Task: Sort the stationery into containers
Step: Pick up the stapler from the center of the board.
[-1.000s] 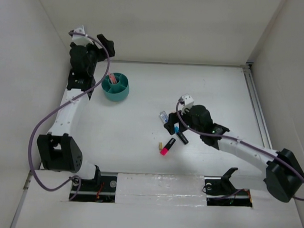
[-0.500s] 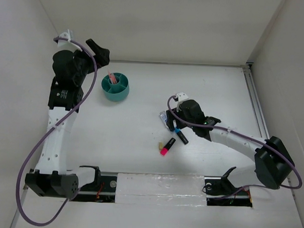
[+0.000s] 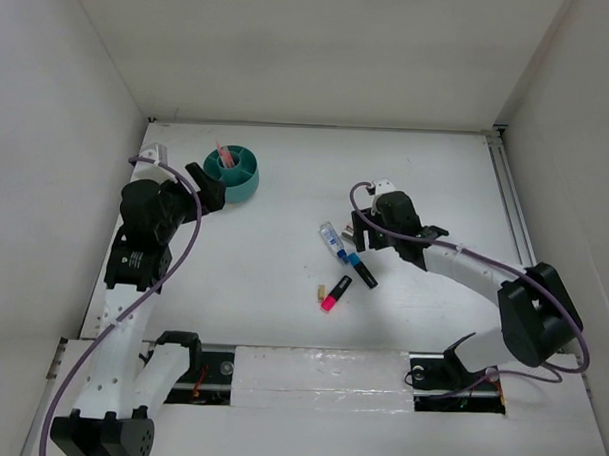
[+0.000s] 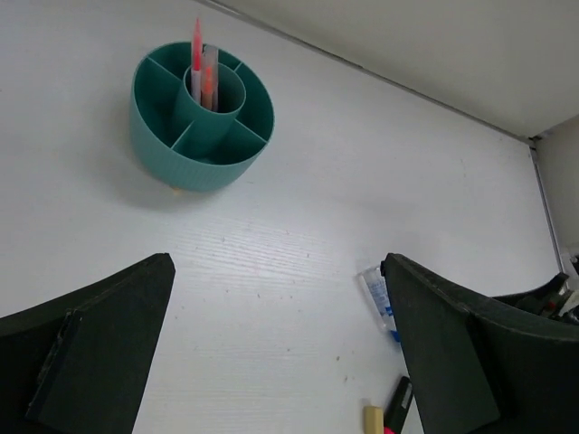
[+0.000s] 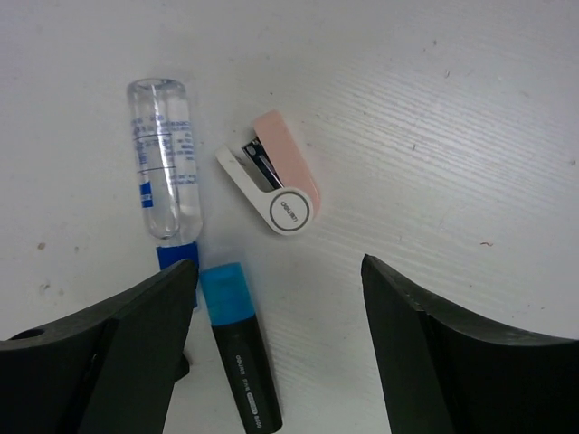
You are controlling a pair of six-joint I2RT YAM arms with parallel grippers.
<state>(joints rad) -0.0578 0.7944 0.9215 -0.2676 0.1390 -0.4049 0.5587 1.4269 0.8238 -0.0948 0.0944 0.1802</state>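
Top external is showing us reaching over the table [image 3: 436, 173] with both arms. We are holding our left gripper [image 3: 210, 183] with its jaws spread wide and nothing between them. The tub [image 4: 181, 163] is standing just ahead of it and a little to the left, clear of both fingers. Two pens [image 4: 204, 77] are standing upright in the tub's central ring.

We are hovering our right gripper [image 3: 356, 230] above the loose stationery, jaws likewise wide apart and gripping nothing. In the right wrist view the stapler [image 5: 271, 185] is lying flat just ahead of the gap between the fingers. The tube [image 5: 163, 158] is lying ahead and to the left of the gripper, near the stapler but not touching it. The marker [image 5: 237, 348] is lying along the inner edge of the left-hand finger in that view, its blue end almost meeting the tube's blue end.

Further back from this gripper, toward our bases, the highlighter [image 3: 335, 294] is resting on the table. The tan piece [image 3: 320, 291] is lying just beside it.
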